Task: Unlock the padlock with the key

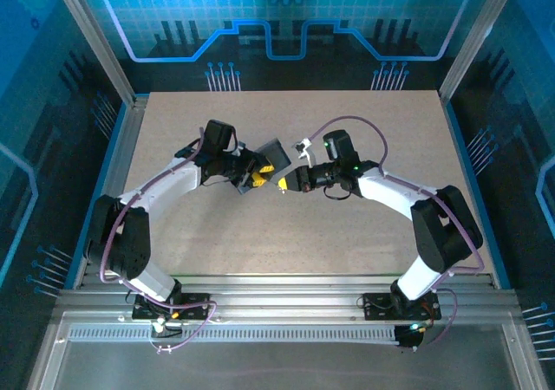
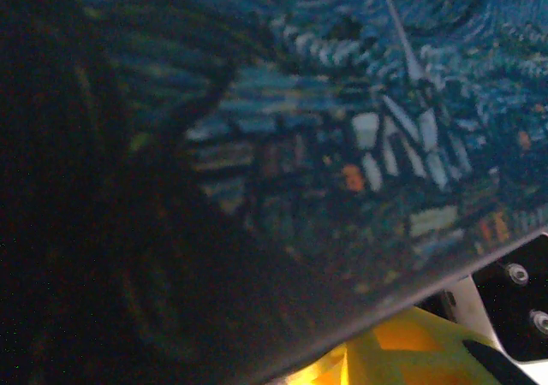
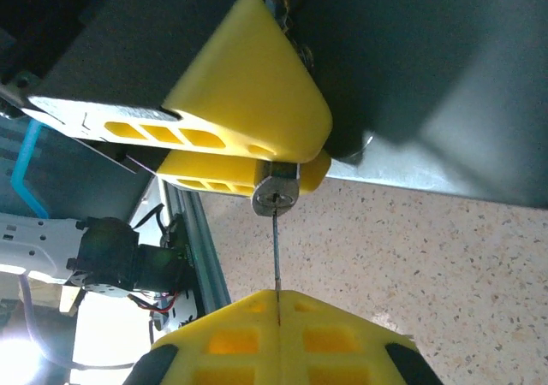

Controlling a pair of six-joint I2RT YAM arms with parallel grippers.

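Above the speckled surface [image 3: 445, 257], beside the swirl-painted tin [image 2: 360, 128], the left gripper [image 3: 300, 156] jaws pinch the padlock [image 3: 276, 195]. The right gripper [image 3: 278, 304] jaws, pressed together, clamp the key [image 3: 276, 261], its tip at the padlock's keyhole.

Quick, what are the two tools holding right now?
Left tool: shut on the padlock.
Right tool: shut on the key.

Key [image 3: 276, 257] tip at padlock [image 3: 276, 195]; tin [image 1: 276, 154] behind.
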